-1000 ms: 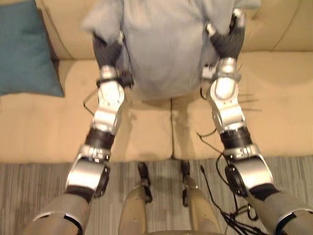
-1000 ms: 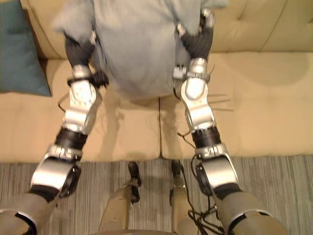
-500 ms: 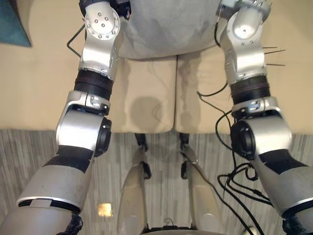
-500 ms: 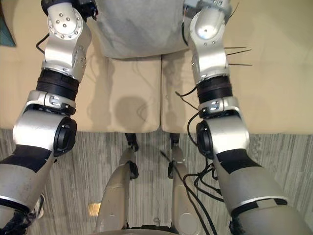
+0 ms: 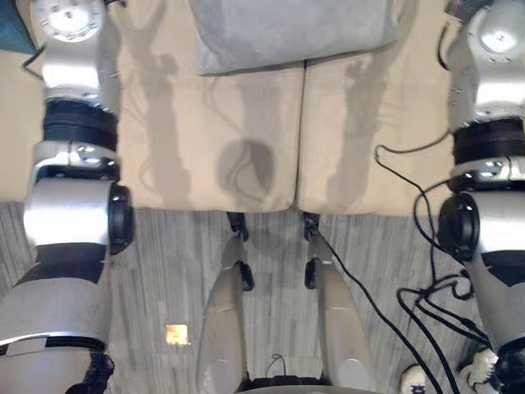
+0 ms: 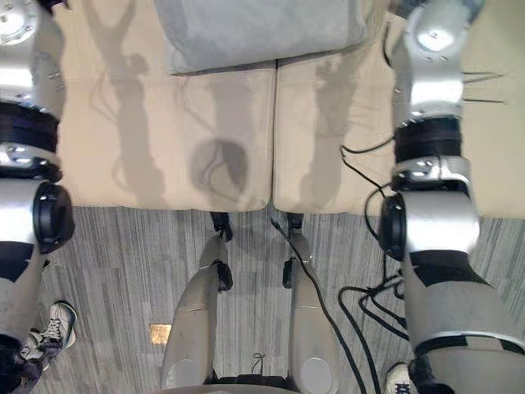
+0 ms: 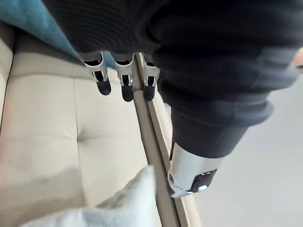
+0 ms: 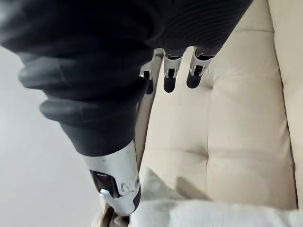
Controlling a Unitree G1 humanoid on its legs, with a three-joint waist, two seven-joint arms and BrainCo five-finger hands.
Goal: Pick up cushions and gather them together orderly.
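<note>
A grey cushion (image 5: 295, 29) stands on the beige sofa seat (image 5: 205, 123), across the seam between two seat pads. Neither hand touches it. My left hand (image 7: 125, 78) hangs in front of the sofa's back with straight fingers and holds nothing. A corner of the grey cushion (image 7: 123, 205) shows below it, and the teal cushion (image 7: 28, 19) lies beyond its fingertips. On the other side, my right hand (image 8: 170, 75) is held in front of the sofa back, fingers straight and empty, with the grey cushion (image 8: 203, 213) beneath it. A teal cushion corner (image 5: 10, 33) peeks in at far left.
The sofa's front edge runs across the eye views, with striped grey carpet (image 5: 164, 279) below it. A white shoe (image 6: 53, 324) stands on the carpet at lower left, and another white shoe (image 5: 414, 379) at lower right.
Both hands have let go of the grey cushion, which now rests on the seat. The arms have spread apart. The camera has tipped down toward the floor.
</note>
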